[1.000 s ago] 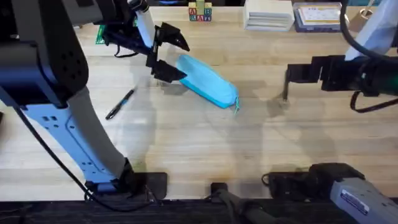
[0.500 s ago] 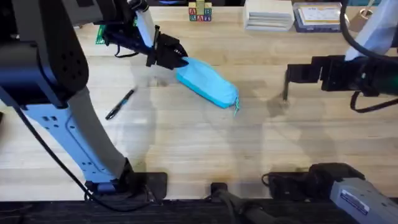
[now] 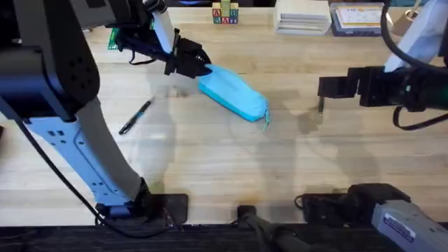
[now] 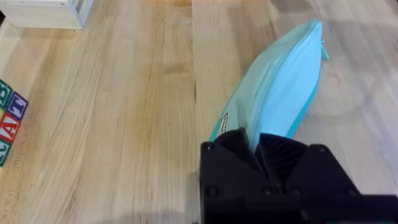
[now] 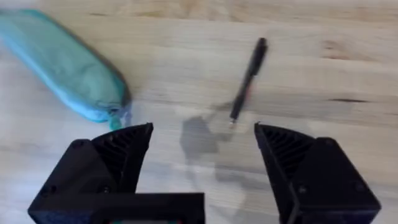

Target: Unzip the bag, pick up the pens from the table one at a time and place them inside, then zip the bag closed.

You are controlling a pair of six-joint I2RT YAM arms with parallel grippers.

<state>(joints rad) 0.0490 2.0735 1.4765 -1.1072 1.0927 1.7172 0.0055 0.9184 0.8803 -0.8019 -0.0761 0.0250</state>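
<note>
Left gripper (image 4: 258,152) pinched the soft light-blue fabric pouch (image 3: 233,92) end between its jaws, right gripper (image 5: 202,152) gaped wide; fabric might slip when unzipping.

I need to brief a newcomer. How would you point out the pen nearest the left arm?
Start from the light wooden table and find the light-blue bag held at one end by the left pincer. Left of it lies a thin dark pen, slanted, alone on bare wood, untouched.
</note>
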